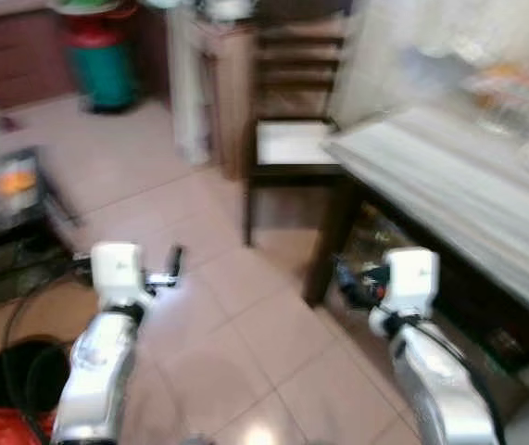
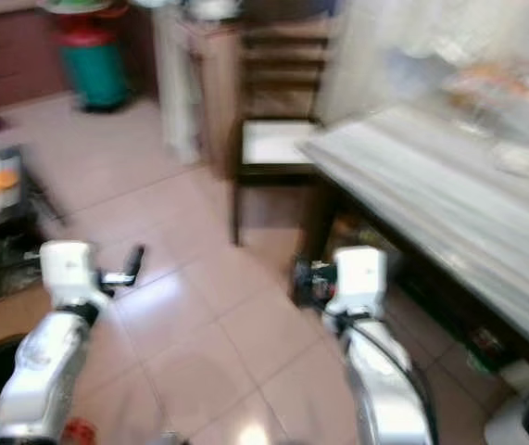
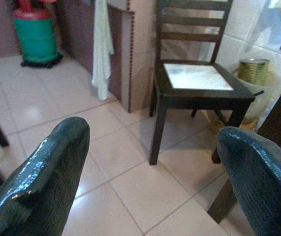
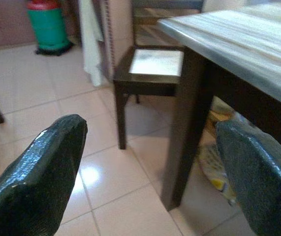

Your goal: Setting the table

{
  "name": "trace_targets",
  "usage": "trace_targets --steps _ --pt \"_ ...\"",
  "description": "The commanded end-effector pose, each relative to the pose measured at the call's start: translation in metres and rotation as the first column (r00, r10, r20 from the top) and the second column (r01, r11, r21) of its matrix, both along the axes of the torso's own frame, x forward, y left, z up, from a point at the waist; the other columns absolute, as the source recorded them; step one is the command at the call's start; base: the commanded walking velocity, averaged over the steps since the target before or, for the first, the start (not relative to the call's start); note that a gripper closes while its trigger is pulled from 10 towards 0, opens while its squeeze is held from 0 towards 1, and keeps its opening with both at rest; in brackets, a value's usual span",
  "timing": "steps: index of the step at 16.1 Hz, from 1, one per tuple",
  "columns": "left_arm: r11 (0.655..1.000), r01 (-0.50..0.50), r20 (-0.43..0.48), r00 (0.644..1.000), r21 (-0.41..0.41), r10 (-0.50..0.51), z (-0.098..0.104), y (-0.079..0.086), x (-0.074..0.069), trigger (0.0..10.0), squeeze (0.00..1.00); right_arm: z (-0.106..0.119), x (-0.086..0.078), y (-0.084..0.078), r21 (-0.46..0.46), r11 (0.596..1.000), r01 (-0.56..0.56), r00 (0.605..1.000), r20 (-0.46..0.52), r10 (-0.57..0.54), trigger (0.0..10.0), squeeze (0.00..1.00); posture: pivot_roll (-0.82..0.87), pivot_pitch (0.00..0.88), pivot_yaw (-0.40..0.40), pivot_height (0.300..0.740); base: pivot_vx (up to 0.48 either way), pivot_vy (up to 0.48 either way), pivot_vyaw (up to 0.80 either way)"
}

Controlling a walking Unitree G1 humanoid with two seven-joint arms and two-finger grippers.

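left hand [image 3: 150, 172] and right hand [image 4: 147, 172] held at about worktop height over the tiled floor [image 1: 236, 343], fingers apart, carrying nothing | worktop [image 1: 468, 204] standing to the right, tableware there blurred | chair [image 3: 194, 83] sitting beyond | robot likely approaching to start setting.

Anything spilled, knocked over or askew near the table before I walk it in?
Nothing stands out. The chair stands upright at the table end, a towel hangs straight, and the floor tiles show no spill. Both claws, left and right, are open, holding nothing.
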State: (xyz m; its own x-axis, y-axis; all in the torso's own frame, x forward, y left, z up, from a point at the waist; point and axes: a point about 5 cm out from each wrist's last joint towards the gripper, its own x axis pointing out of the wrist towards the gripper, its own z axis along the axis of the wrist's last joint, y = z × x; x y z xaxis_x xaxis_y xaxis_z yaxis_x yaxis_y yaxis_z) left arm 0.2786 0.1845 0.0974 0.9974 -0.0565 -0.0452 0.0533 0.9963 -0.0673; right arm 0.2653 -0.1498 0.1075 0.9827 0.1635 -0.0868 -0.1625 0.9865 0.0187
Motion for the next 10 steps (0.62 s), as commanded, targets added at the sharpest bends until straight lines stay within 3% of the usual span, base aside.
trace_targets --steps 1,4,7,10 --pt "1.000 0.027 0.002 1.000 -0.006 -0.027 0.0010 -0.0087 0.0007 10.0 0.00 0.0015 -0.0001 -0.0097 -0.018 1.000 0.024 1.000 0.005 -0.024 10.0 0.00 -0.20 0.124 0.008 0.740 0.262 0.000 -0.80" --pt "0.999 0.025 -0.014 1.000 0.021 -0.025 -0.0009 -0.0085 0.0003 10.0 0.00 0.0028 0.0006 -0.0087 -0.015 1.000 0.021 1.000 0.011 -0.021 10.0 0.00 -0.19 0.123 0.006 0.740 0.000 0.000 -0.80" --pt "0.995 0.020 -0.017 1.000 0.102 -0.019 0.0000 -0.0112 0.0008 10.0 0.00 0.0084 -0.0001 -0.0073 -0.009 1.000 0.021 0.999 0.035 -0.020 10.0 0.00 -0.19 0.121 0.007 0.740 0.000 0.000 0.00" --pt "0.994 0.016 -0.014 1.000 0.105 -0.014 0.0012 -0.0118 0.0015 10.0 0.00 0.0096 0.0000 -0.0073 -0.007 1.000 0.024 0.999 0.039 -0.024 10.0 0.00 -0.19 0.123 0.009 0.740 0.000 0.000 0.00"
